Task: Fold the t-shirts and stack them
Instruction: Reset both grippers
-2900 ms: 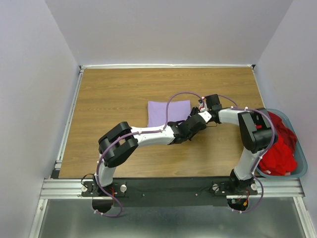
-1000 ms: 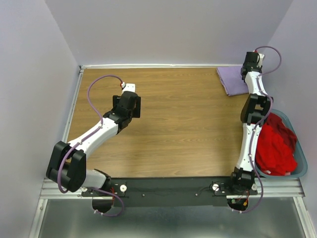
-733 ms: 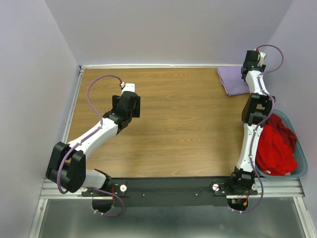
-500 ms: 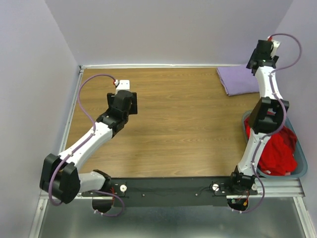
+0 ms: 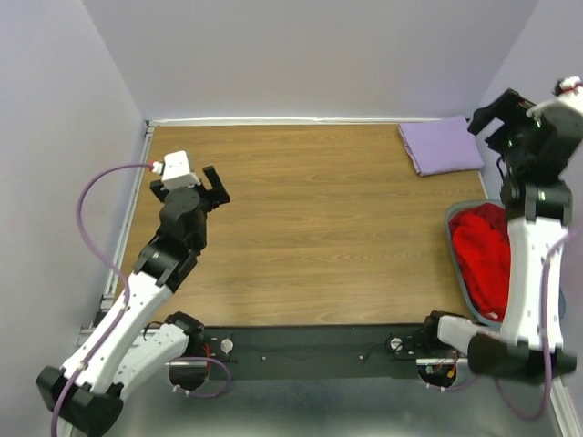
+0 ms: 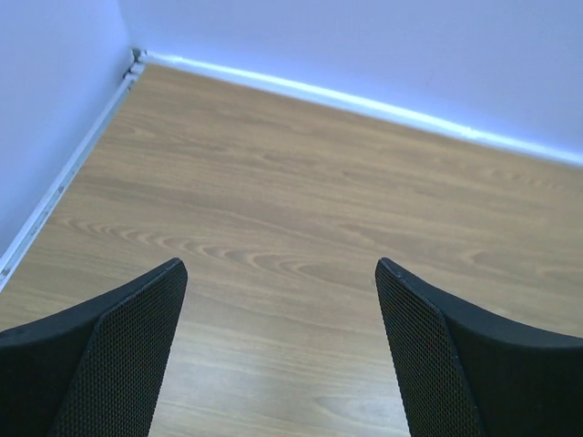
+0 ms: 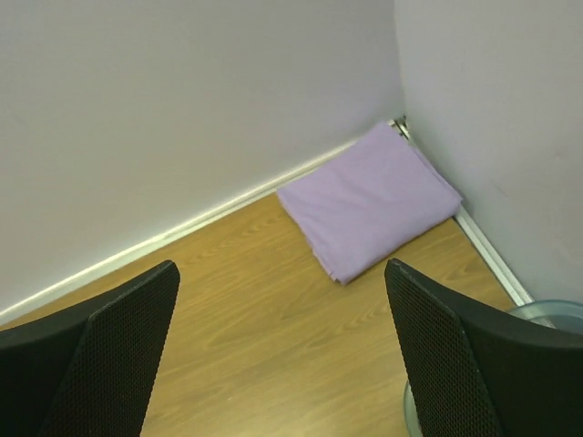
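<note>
Folded lavender t-shirt point(image 5: 444, 145) lies flat in the far right corner of the wooden table point(image 5: 319, 246). Red t-shirt point(image 5: 480, 259) sits crumpled in the basket point(image 5: 467, 302) at the right edge. Left gripper point(image 5: 189, 188) and right gripper point(image 5: 504, 118) both hang above the table, jaws wide apart, holding nothing.

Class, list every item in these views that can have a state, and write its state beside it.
lavender t-shirt: folded, lying flat in the table's far right corner
red t-shirt: unfolded, bunched in the basket
basket: holding the red t-shirt
left gripper: open, empty
right gripper: open, empty
</note>
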